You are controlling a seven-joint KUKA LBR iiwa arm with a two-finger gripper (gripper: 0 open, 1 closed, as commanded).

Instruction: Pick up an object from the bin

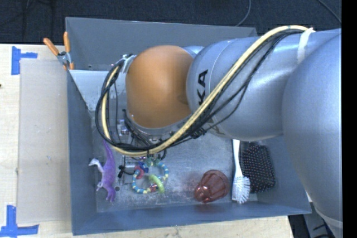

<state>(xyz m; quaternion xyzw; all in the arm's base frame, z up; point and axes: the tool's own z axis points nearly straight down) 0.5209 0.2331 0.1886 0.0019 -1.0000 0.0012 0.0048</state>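
Note:
My gripper (pixel 126 134) sits low in the bin's left half, mostly hidden under the arm's orange dome. Just below it lies a ring of multicoloured beads (pixel 149 179) on the bin floor, partly under the cables. To the ring's left a purple toy lizard (pixel 109 171) lies lengthwise. A small pale part of the toy juts from the lizard's left side. Nothing can be seen held in the gripper.
A dark red translucent lump (pixel 211 187) lies near the front wall, right of the bead ring. Further right are a white brush (pixel 241 178) and a black mesh pad (pixel 259 167). The arm covers the bin's middle and right side.

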